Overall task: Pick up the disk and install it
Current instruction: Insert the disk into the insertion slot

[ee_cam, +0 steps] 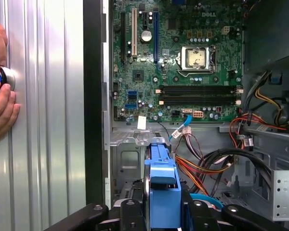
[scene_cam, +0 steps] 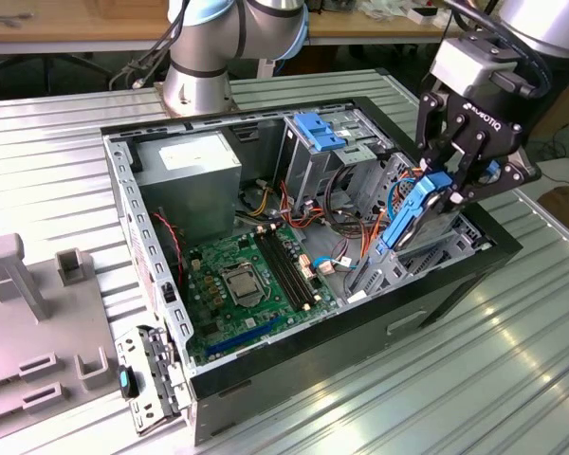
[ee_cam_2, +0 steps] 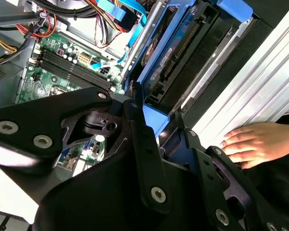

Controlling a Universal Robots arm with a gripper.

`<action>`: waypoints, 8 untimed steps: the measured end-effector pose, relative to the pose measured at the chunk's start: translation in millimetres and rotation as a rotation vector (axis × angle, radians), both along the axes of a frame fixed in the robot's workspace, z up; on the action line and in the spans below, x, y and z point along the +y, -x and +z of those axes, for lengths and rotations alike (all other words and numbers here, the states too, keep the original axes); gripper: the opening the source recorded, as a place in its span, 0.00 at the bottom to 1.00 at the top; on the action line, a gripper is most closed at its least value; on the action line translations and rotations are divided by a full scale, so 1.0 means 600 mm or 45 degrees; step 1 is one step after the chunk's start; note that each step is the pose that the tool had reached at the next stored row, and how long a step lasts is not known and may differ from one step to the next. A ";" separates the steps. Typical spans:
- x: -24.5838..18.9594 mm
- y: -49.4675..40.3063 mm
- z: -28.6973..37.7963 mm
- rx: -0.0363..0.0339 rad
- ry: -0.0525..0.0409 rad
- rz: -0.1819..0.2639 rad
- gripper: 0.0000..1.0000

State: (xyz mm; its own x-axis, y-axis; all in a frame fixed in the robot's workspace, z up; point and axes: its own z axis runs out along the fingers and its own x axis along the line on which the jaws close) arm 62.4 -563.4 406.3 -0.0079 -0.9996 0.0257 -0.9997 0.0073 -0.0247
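Exterior view: the black gripper (scene_cam: 452,180) has its fingers clenched on the upper end of the disk (scene_cam: 406,230), a dark-grey hard drive in a bright blue plastic carrier. The disk is tilted over the drive bay at the exterior view's right of the open black computer case (scene_cam: 294,368). In the first wrist view, a person's hand (ee_cam: 1,106) lies on the ribbed metal counter (ee_cam: 48,144) beside the case.

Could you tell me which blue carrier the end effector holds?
The tilted disk at the exterior view's right, in the end effector; the other carrier lies flat atop the drive cage.
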 end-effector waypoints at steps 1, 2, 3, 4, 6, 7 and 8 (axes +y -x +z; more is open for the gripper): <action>-0.0001 0.000 -0.001 0.0000 0.000 0.000 0.37; -0.0001 0.000 -0.002 0.0000 0.000 0.000 0.37; -0.0001 0.000 -0.003 -0.0001 0.000 0.000 0.37; -0.0002 0.000 -0.005 0.0000 0.000 0.000 0.37; -0.0003 0.000 -0.007 0.0000 0.000 0.000 0.37; -0.0004 0.000 -0.009 -0.0001 0.000 0.000 0.37; -0.0005 0.000 -0.010 0.0000 0.000 0.000 0.37</action>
State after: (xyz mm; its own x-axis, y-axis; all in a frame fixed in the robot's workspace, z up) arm 62.4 -563.7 400.5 -0.0079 -0.9996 0.0256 -0.9997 0.0073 -0.0247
